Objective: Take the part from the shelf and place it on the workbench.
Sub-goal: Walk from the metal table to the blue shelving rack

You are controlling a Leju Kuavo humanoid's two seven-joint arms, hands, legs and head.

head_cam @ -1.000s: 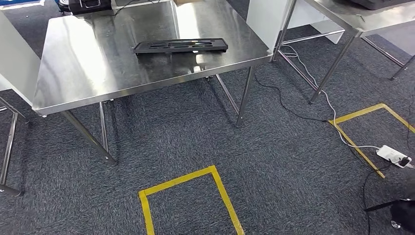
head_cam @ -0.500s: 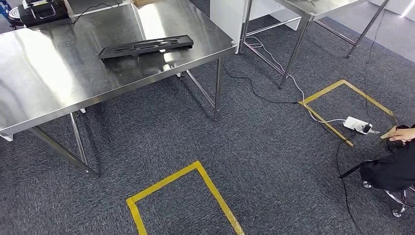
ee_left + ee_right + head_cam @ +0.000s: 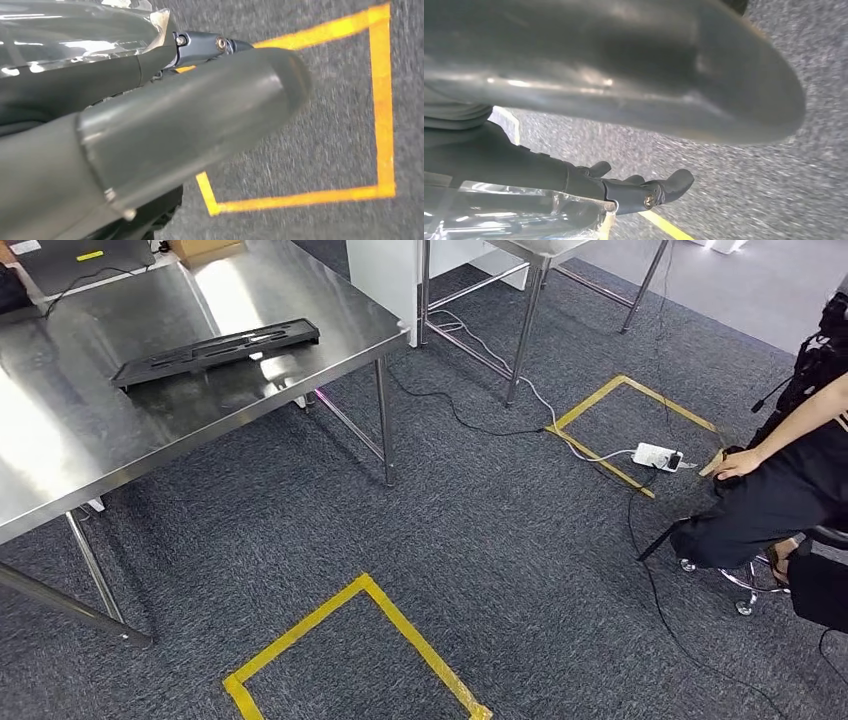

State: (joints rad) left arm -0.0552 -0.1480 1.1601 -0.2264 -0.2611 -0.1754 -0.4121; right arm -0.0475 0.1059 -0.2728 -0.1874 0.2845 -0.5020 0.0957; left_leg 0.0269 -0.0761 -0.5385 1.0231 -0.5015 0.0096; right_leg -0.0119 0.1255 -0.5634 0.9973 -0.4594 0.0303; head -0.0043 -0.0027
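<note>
One black part (image 3: 215, 352), two steel tables (image 3: 60, 430), two yellow floor squares (image 3: 350, 650).

You are looking down at a dark grey carpet floor (image 3: 500, 570). A yellow tape square (image 3: 350, 650) is stuck on it close to you, and a second yellow tape square (image 3: 625, 425) lies farther off to the right. A shiny steel table (image 3: 60, 440) stands to the left on thin metal legs, and bright light bounces off its top. Behind it another steel table (image 3: 535, 250) stands by a white panel (image 3: 385, 275). A white power strip (image 3: 657, 456) lies on the carpet with a black cable (image 3: 650, 570) trailing away. A person (image 3: 775, 490) sits at the right.
</note>
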